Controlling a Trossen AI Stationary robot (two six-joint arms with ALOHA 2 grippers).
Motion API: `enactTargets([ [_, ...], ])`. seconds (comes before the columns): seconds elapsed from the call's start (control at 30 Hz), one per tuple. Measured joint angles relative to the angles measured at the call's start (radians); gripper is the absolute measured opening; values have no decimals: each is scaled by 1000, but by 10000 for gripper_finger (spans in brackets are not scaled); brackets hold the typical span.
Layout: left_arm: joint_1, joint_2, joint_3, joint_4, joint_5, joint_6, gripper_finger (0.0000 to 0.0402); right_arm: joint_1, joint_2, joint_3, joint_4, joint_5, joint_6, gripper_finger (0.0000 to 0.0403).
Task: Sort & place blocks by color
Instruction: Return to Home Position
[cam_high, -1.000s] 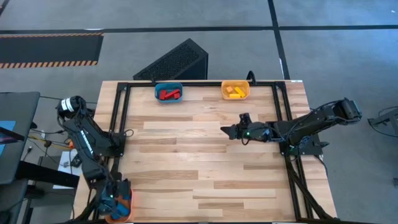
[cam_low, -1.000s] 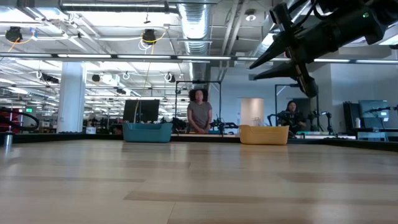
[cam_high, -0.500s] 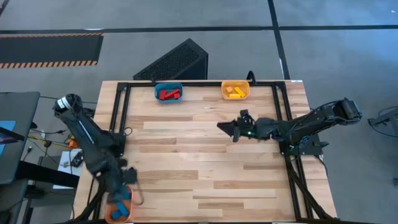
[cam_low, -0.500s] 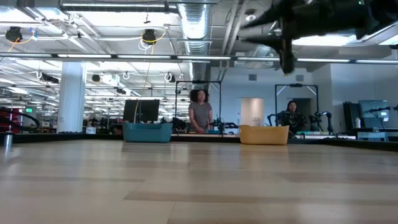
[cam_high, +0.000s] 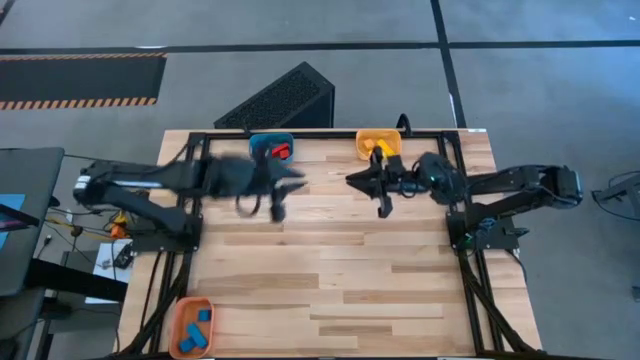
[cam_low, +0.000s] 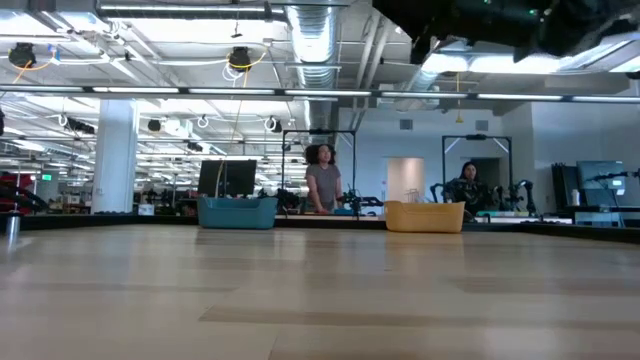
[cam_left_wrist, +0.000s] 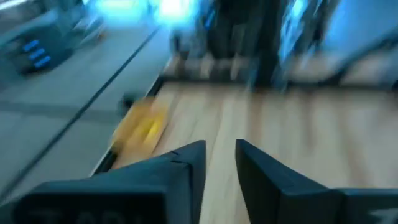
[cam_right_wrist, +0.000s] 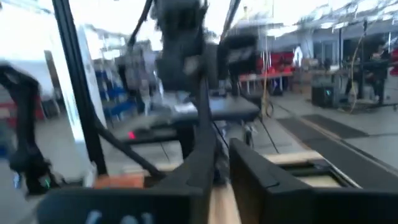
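The blocks lie sorted in three bins. Red blocks (cam_high: 280, 151) are in a blue bin (cam_high: 262, 143) and yellow blocks (cam_high: 377, 147) in a yellow bin (cam_high: 378, 143), both at the far edge. Blue blocks (cam_high: 198, 328) are in an orange bin (cam_high: 190, 325) at the near left corner. My left gripper (cam_high: 278, 195), blurred by motion, hangs open and empty just near of the blue bin; its arm hides part of that bin. My right gripper (cam_high: 368, 190) is open and empty, above the table just near of the yellow bin. No loose block shows on the table.
A black frame (cam_high: 190, 200) runs along the table's left, far and right edges. In the low view the blue bin (cam_low: 237, 212) and yellow bin (cam_low: 425, 216) stand at the far edge, with people in the room behind. Bare wood (cam_high: 330, 280) fills the middle and near side.
My left arm has swung fast from over the orange bin at the near left corner, up and across toward the far edge, and is now beside the blue bin. My right gripper has risen and moved toward the far edge, close to the yellow bin.
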Motion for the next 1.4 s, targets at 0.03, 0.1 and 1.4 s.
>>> enactTargets([
  [0.03, 62, 13, 0, 99, 104, 8, 71, -17, 0, 17, -41, -28, -15, 68],
  [0.1, 161, 51, 0, 259, 247, -3, 46, -49, 0, 43, -110, -54, -75, 36],
  [1.4, 506, 105, -215, 586, 798, -31, 0, -210, -518, 22, -770, -160, -337, 5],
])
